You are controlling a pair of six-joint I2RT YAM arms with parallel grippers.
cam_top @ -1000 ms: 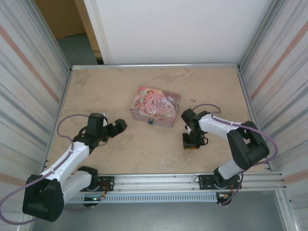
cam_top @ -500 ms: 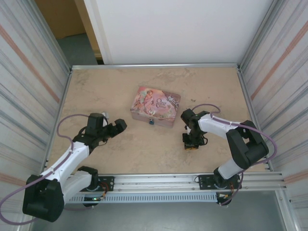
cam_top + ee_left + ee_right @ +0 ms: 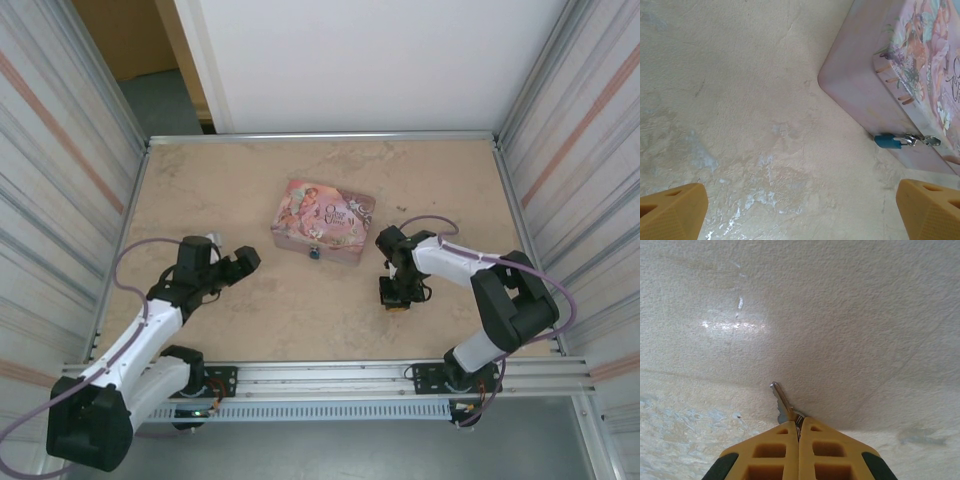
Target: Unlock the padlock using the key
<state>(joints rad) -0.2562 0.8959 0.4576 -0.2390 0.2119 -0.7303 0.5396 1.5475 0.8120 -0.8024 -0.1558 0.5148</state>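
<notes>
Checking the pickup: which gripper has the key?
The right gripper: its jaws are shut on the key, while the left gripper stands open and empty.

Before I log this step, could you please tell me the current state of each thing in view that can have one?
padlock: hung on the tin's clasp, shackle looks shut, no key in it.
key: gripped at its head, blade sticking out.
pink tin: lid closed.
left tool: open, holding nothing.
right tool: shut on the key.
</notes>
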